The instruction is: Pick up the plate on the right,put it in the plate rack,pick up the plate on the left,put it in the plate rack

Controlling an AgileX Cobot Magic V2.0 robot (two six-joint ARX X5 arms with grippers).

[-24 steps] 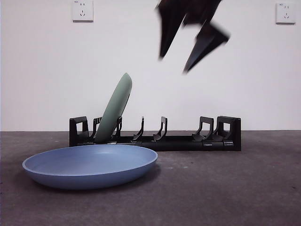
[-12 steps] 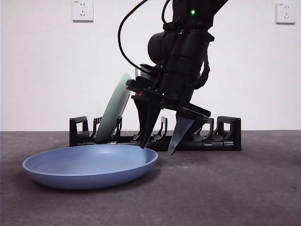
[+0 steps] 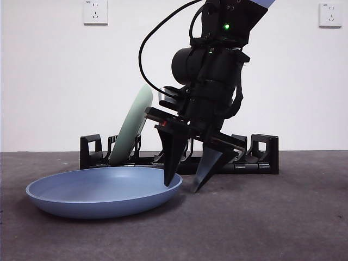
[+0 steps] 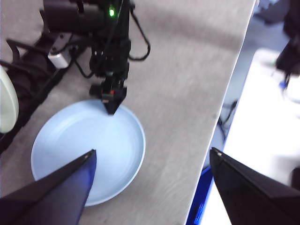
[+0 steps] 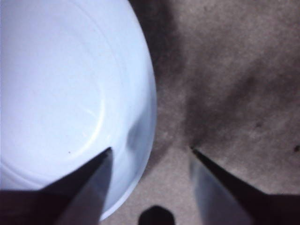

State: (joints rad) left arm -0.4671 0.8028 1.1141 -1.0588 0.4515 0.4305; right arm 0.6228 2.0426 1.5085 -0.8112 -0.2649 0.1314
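A blue plate (image 3: 103, 190) lies flat on the grey table in front of the black plate rack (image 3: 255, 157). A pale green plate (image 3: 133, 122) stands tilted in the rack's left slots. My right gripper (image 3: 181, 187) is down at the blue plate's right rim and open. One jaw is over the plate's inside and the other is outside on the table. The right wrist view shows that rim (image 5: 147, 117) between its jaws, with the right gripper (image 5: 151, 150) straddling it. My left gripper (image 4: 152, 151) hangs open high above the blue plate (image 4: 84, 150), holding nothing.
A white wall with two sockets (image 3: 95, 12) rises close behind the rack. The table's edge (image 4: 225, 98) runs past the blue plate in the left wrist view. The rack's middle and right slots hold nothing.
The right arm came down from the top of the front view to the blue plate's right rim. Over the last half second its open jaws sank lower around that rim.
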